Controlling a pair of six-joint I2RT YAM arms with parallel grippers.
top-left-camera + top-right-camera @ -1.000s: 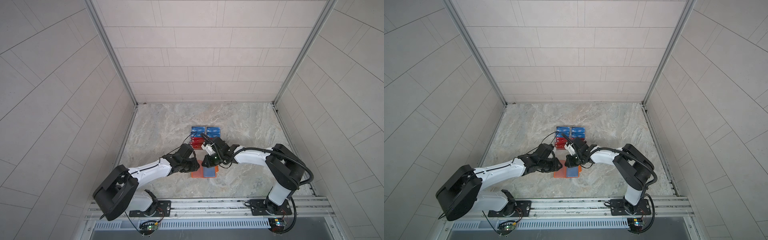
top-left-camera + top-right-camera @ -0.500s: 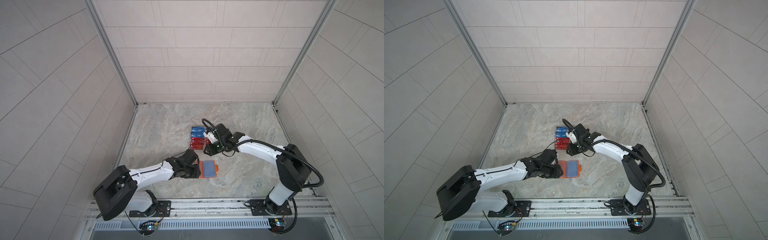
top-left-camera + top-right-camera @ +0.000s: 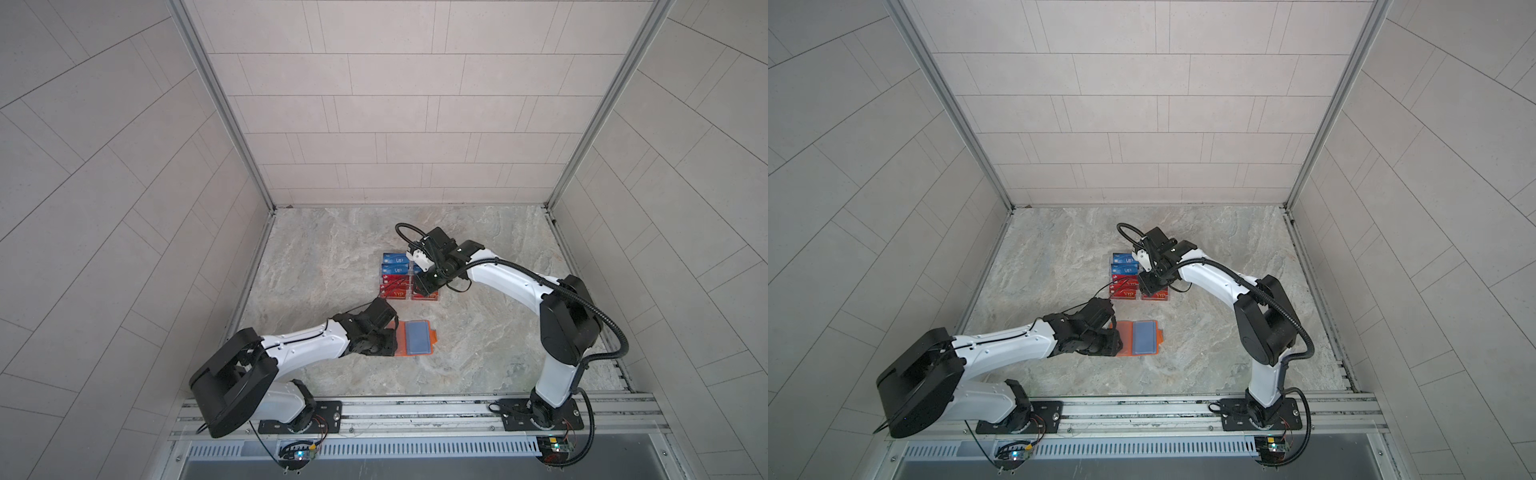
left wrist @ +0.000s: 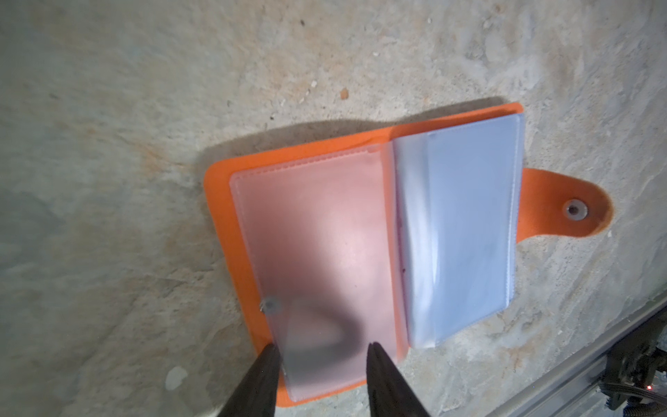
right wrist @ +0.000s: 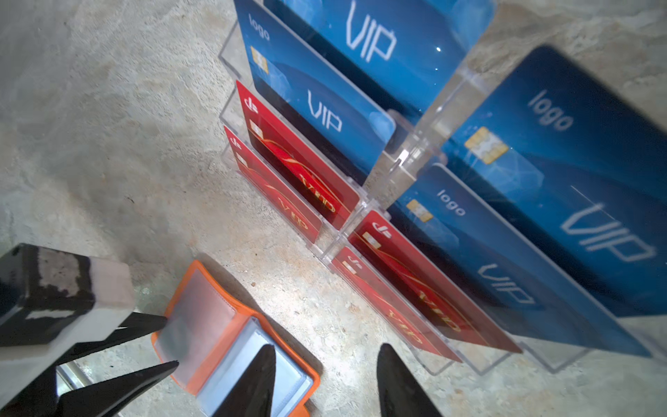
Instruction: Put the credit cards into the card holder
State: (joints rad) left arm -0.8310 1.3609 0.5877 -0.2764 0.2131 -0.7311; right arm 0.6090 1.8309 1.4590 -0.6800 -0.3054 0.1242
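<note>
card holder [image 3: 417, 337] spread open on surface [image 3: 490, 345], sleeves exposed for loading; left fingers [image 4: 258, 379] parted, straddling sleeve edge, likely steadying; right fingers [image 5: 252, 382] released, empty, over racked credit cards [image 5: 317, 108].

right fingers [image 5: 252, 382] gone from card holder [image 3: 400, 337] to card racks [image 3: 394, 282], now parted

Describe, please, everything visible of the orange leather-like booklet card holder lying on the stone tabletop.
The orange leather-like card holder lies open on the stone tabletop, its rounded snap tab sticking out. Clear sleeves cover the inside; the tab-side stack looks bluish. The open left gripper straddles one sleeve edge; contact unclear.
</note>
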